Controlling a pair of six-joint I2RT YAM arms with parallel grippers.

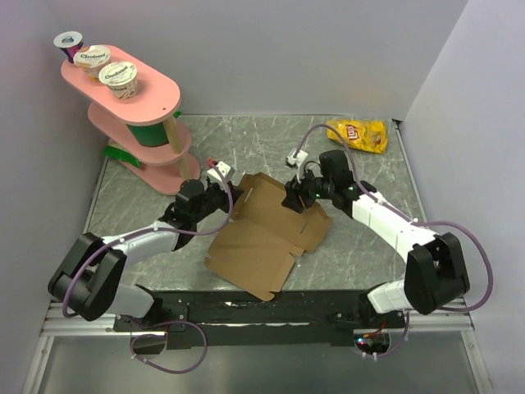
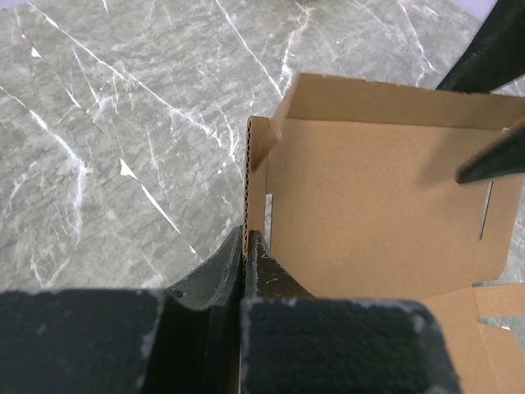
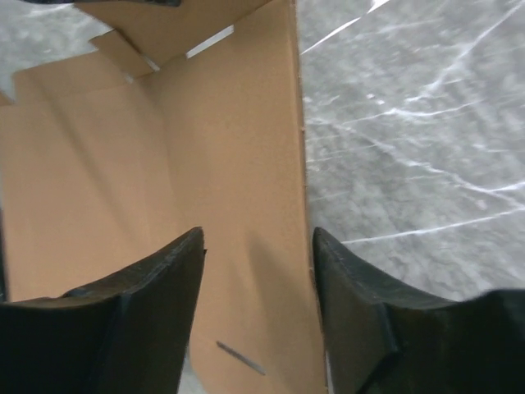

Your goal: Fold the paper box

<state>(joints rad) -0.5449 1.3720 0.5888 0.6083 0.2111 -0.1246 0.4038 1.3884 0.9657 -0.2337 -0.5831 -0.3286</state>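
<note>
While the left tool clamps a wall of the brown corrugated cardboard box, the right tool, jaws apart over a panel, should close squarely.

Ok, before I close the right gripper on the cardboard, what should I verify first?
1. Left gripper clamped on the paper box wall edge: ok.
2. Right gripper jaws apart, a panel's edge between them: ok.
3. Right fingers touching the cardboard: cannot tell.
4. Box fully folded: not ok, near panels lie flat on the table.
5. Chip bag clear of the box: ok.
</note>
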